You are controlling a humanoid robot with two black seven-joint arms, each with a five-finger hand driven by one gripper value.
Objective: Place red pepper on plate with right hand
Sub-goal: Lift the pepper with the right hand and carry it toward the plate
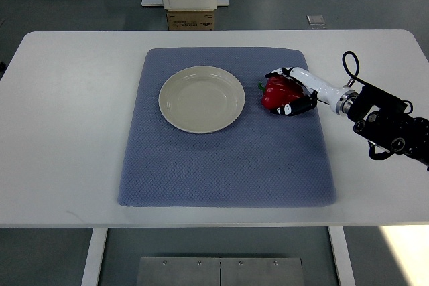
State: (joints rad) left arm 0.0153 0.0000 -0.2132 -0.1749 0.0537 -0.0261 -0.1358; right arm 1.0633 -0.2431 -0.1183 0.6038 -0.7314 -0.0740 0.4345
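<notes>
On one blue mat (pixel 228 159), right robot hand (pixel 293 90) grips one red pepper (pixel 274 92) (beside one plate (pixel 201 98)).

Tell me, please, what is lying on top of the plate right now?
Nothing: the plate shows bare on the blue mat. The red pepper sits on the mat beside it, with the right hand around it.

Glossy red pepper (pixel 275 93) with a small green stem, gripped in the white-and-black right hand (pixel 293 92). Cream plate (pixel 201 99), plain, no pattern. Beneath it a blue-grey mat (pixel 228 159) with a fine dotted weave, over a white bench (pixel 67 132).
</notes>
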